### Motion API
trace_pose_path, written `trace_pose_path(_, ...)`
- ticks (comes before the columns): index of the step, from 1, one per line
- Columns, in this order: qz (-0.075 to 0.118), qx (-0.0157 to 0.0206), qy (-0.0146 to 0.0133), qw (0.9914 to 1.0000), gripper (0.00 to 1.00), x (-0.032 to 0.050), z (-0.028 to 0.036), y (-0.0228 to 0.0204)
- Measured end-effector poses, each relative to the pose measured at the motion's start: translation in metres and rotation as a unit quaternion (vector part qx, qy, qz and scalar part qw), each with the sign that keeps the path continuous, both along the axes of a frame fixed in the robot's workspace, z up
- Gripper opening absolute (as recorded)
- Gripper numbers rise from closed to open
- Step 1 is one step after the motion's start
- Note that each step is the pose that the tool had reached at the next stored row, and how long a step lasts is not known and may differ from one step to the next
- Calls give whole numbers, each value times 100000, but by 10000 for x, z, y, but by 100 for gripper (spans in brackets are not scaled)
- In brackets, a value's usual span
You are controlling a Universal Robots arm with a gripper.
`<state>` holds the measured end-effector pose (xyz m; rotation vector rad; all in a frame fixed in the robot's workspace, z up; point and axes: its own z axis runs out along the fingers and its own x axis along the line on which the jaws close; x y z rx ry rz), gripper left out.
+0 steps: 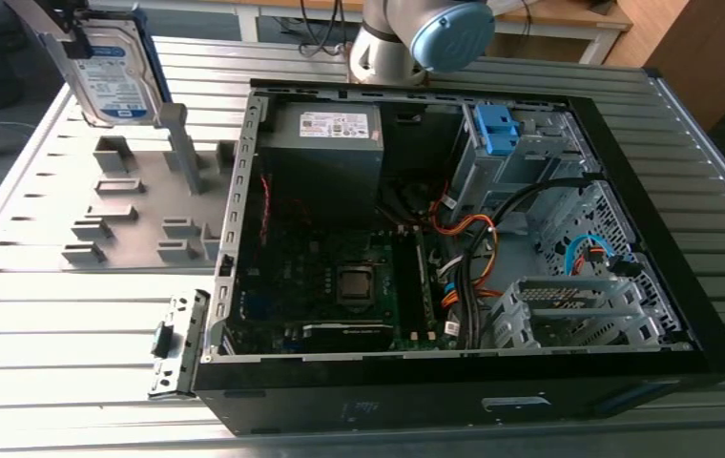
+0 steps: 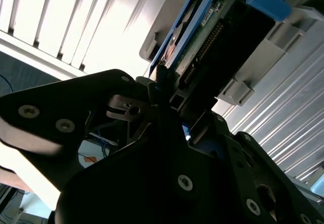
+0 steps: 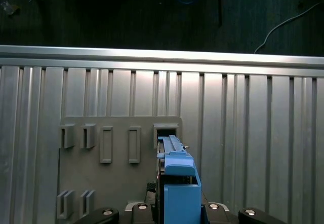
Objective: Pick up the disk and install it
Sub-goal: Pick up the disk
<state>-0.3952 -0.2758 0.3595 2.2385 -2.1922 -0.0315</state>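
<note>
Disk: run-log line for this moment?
silver metal hard disk in blue plastic caddy | jaws shut on it | above grey slotted holder plate | outside open black computer case

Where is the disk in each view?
Exterior view: disk upright at the exterior view's upper left, by the grey slotted plate.
First wrist view: disk edge-on, over that plate.
Second wrist view: disk edge-on, connector side showing, the plate behind it.
Shared landmark: the grey slotted plate.
</note>
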Motion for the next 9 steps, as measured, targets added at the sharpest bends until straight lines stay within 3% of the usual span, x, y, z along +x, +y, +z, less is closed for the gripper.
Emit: trace_pose_path(9,0,1,-1,100000,36,0,64,0)
